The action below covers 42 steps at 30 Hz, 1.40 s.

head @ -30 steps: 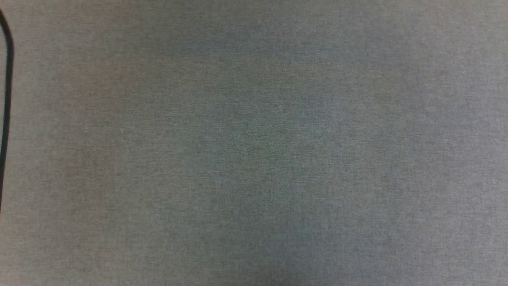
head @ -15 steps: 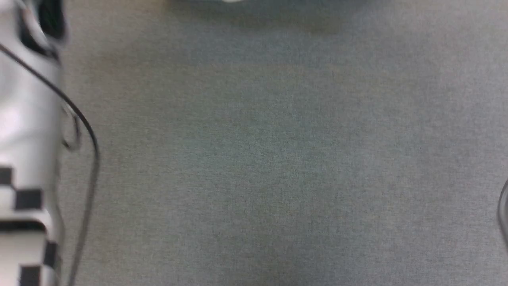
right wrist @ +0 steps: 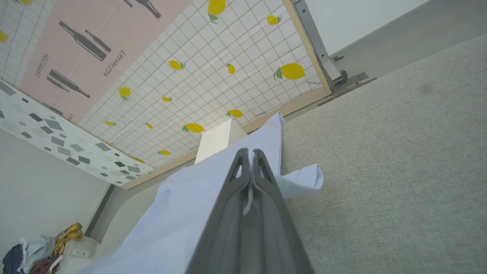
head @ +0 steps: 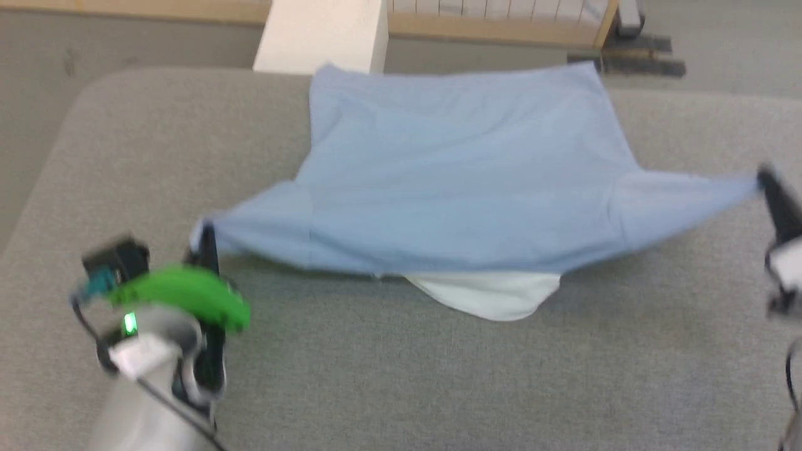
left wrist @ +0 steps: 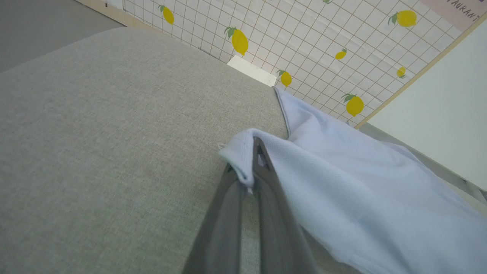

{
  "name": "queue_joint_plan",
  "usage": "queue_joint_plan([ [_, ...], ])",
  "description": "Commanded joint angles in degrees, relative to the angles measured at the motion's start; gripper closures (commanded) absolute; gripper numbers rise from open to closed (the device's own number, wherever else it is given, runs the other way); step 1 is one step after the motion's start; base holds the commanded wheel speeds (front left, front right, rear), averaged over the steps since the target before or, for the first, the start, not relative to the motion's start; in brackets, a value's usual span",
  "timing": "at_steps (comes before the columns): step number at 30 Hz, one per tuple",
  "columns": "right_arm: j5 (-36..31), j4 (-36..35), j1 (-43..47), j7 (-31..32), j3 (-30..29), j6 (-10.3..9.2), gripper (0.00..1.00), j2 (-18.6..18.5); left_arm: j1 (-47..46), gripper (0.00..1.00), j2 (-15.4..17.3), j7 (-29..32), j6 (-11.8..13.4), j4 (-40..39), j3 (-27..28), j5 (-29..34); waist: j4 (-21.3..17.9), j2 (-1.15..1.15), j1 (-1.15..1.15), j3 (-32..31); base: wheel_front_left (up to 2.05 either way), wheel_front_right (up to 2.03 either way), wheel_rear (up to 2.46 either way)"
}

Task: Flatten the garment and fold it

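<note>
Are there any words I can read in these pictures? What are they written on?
"RESTAURANT": on the pink poster with dark bottle shapes, tilted, in the right wrist view.
"AURANT": the end of a word cut off at the picture's edge, on a pink sheet in the left wrist view's top right corner.
A second small word further left on the pink poster: too small to read surely.
The garment: no writing shows on it.

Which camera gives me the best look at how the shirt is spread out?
Head view: the garment shows whole, stretched between left claw and right claw. Each wrist view gives a close-up of the cloth pinched in that arm's claw.
</note>
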Motion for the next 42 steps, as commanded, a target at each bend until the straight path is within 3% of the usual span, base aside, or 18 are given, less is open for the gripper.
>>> queue_joint_plan([
  [1,0.6,-2.3,3.9,0.6,-0.8,-0.08,1.00,0.5,3.1,1.00,-0.3,-0.2,0.6,-1.2,0.4,-1.0,0.7,0.00,0.01,-5.0,0.00,0.00,0.00],
  [9,2.5,-10.6,23.7,5.9,-3.4,-0.08,1.00,2.3,20.1,1.00,-0.8,4.5,5.5,-9.6,1.5,-4.6,-0.7,0.00,0.01,-8.2,0.00,0.00,0.00],
  [16,1.6,-17.0,32.3,12.2,-4.5,-0.08,1.00,2.5,29.9,1.00,3.5,10.3,13.2,-20.0,2.4,-2.8,-1.4,0.00,0.01,-8.1,0.00,0.00,0.00],
  [20,-4.2,-22.3,34.8,17.0,-1.0,-0.08,1.00,1.3,30.9,1.00,5.4,14.1,16.6,-25.3,1.4,-1.2,-1.5,0.00,0.01,-7.1,0.00,0.00,0.00],
  [25,-13.0,-23.5,33.1,23.4,7.6,-0.08,1.00,-4.1,28.4,1.00,8.2,19.3,17.4,-25.9,-4.0,3.1,-2.0,0.00,0.01,-5.3,0.00,0.00,0.00],
  [32,-19.6,-12.6,27.1,26.0,18.7,-0.08,1.00,-6.8,25.1,1.00,5.5,18.6,16.7,-22.7,-5.8,3.0,-2.0,0.00,0.01,-3.0,0.00,0.00,0.00],
  [38,-20.8,-2.1,26.1,22.9,22.9,-0.08,1.00,-8.3,24.8,1.00,3.6,16.5,15.4,-20.1,-5.7,1.7,-1.7,0.00,0.01,-2.8,0.00,0.00,0.00],
  [39,-20.4,-1.4,25.7,21.5,22.8,-0.08,0.36,-8.3,24.8,1.00,3.4,16.1,15.1,-19.9,-5.7,1.4,-1.7,0.00,0.01,-3.0,0.00,0.00,0.00],
  [40,-20.0,-1.2,25.4,20.3,22.5,-0.08,0.00,-8.2,25.0,1.00,3.2,15.7,14.9,-19.7,-5.5,1.2,-1.8,0.00,0.01,-3.2,0.00,0.00,0.00],
  [42,-18.3,-1.7,24.4,17.1,21.3,-0.08,0.00,-7.9,25.2,1.00,3.0,14.8,14.7,-19.6,-5.1,0.9,-2.0,0.00,0.01,-3.5,0.00,0.00,0.00],
])
